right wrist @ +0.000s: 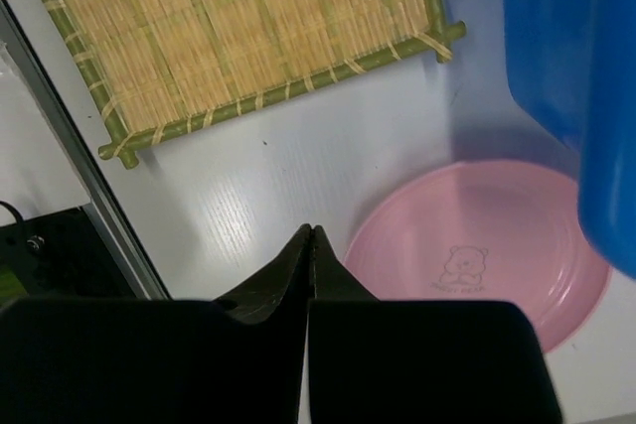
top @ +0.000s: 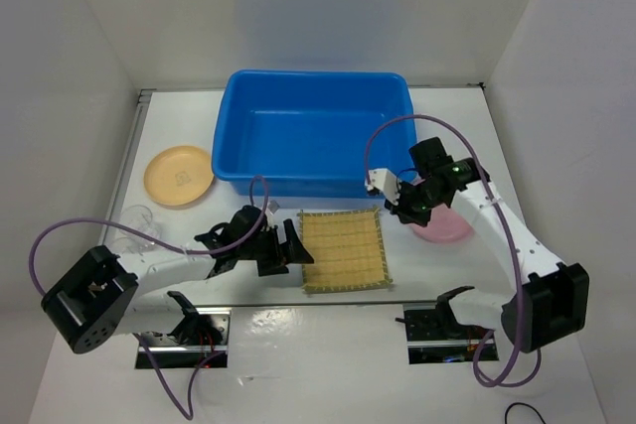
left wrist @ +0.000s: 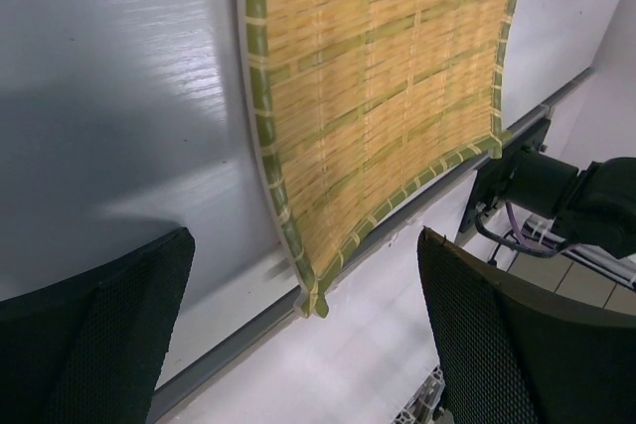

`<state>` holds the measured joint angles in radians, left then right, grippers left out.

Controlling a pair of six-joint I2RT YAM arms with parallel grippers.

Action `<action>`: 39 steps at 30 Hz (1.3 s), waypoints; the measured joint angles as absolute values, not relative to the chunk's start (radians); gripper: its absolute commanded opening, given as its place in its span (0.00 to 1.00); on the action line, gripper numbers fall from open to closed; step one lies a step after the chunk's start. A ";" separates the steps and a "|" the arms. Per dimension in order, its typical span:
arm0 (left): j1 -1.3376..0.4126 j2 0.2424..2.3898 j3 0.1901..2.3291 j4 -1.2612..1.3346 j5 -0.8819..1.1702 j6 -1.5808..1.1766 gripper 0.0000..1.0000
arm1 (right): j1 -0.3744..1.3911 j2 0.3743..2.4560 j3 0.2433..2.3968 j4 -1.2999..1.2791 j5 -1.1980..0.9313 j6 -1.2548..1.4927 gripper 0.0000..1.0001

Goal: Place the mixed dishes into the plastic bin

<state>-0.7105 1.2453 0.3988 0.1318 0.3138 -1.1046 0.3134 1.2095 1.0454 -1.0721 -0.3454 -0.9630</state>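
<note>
The blue plastic bin [top: 318,74] stands at the back middle and holds nothing. The bamboo mat [top: 344,250] lies flat in front of it. My left gripper [top: 296,245] is open at the mat's left edge; in the left wrist view the gripper [left wrist: 303,345] straddles the mat's [left wrist: 388,96] near corner without touching it. My right gripper [top: 399,210] is shut and empty, well above the table between the mat and the pink plate [top: 447,228]. In the right wrist view the gripper [right wrist: 311,237] sits beside the pink plate [right wrist: 477,245]. The tan-orange plate [top: 179,176] and clear glass cups [top: 136,223] sit at the left.
White walls enclose the table on the left, back and right. A metal strip [left wrist: 219,345] runs along the table's near edge, just by the mat's corner. The bin's wall [right wrist: 576,76] overhangs the pink plate's far side in the right wrist view.
</note>
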 measured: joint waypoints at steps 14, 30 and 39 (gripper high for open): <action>-0.718 1.257 0.400 0.142 0.290 -1.134 0.99 | 0.755 1.509 0.921 -0.918 -0.248 -0.847 0.00; -0.719 1.396 0.427 0.323 0.342 -1.157 0.99 | 0.755 1.578 0.875 -0.786 -0.115 -0.708 0.00; -0.730 1.601 0.442 0.518 0.401 -1.172 0.31 | 0.755 1.593 0.890 -0.791 -0.096 -0.681 0.00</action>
